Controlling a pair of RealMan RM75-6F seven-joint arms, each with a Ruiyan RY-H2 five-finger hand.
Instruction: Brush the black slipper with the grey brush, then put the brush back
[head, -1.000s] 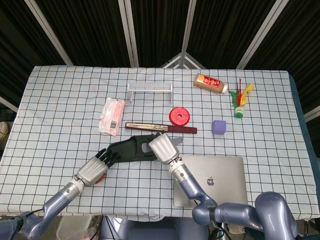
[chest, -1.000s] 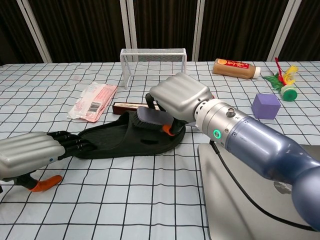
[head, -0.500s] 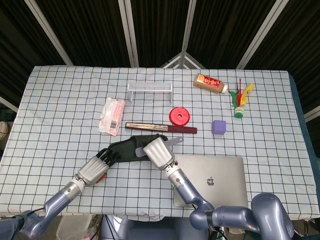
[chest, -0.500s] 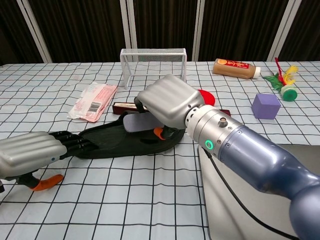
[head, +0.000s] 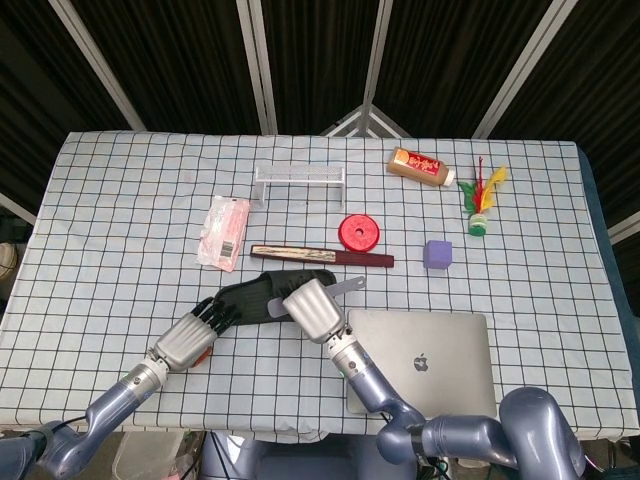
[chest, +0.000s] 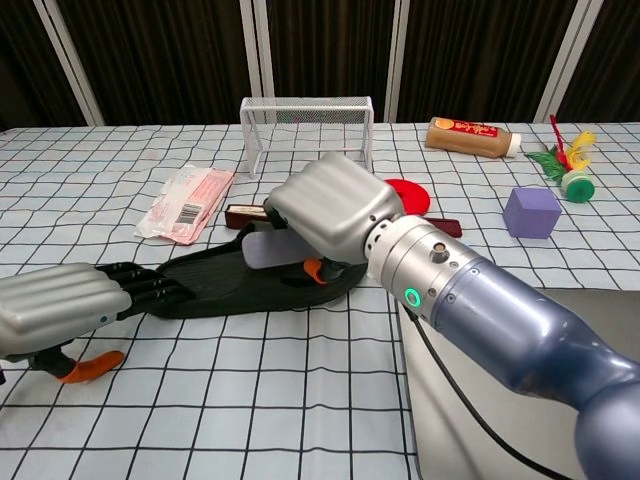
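Note:
The black slipper (head: 248, 296) (chest: 210, 280) lies on the checked cloth, near the front and left of centre. My right hand (head: 312, 311) (chest: 330, 212) grips the grey brush (chest: 268, 248) and holds it down on the slipper's upper, near its middle. The brush's handle end (head: 347, 286) sticks out to the right of the hand. My left hand (head: 185, 340) (chest: 55, 308) lies flat at the slipper's left end, its dark fingertips (chest: 150, 285) resting on the sole. Its orange-tipped thumb sits apart, on the cloth.
A closed silver laptop (head: 425, 360) lies right of my right arm. Behind the slipper are a dark red stick case (head: 320, 256), a red disc (head: 359, 232), a pink packet (head: 224, 231) and a white wire rack (head: 300, 177). A purple cube (head: 438, 253), brown bottle (head: 420, 166) and shuttlecock (head: 482, 205) lie far right.
My right hand has drawn the brush a short way leftward along the slipper. The left hand and slipper have stayed put.

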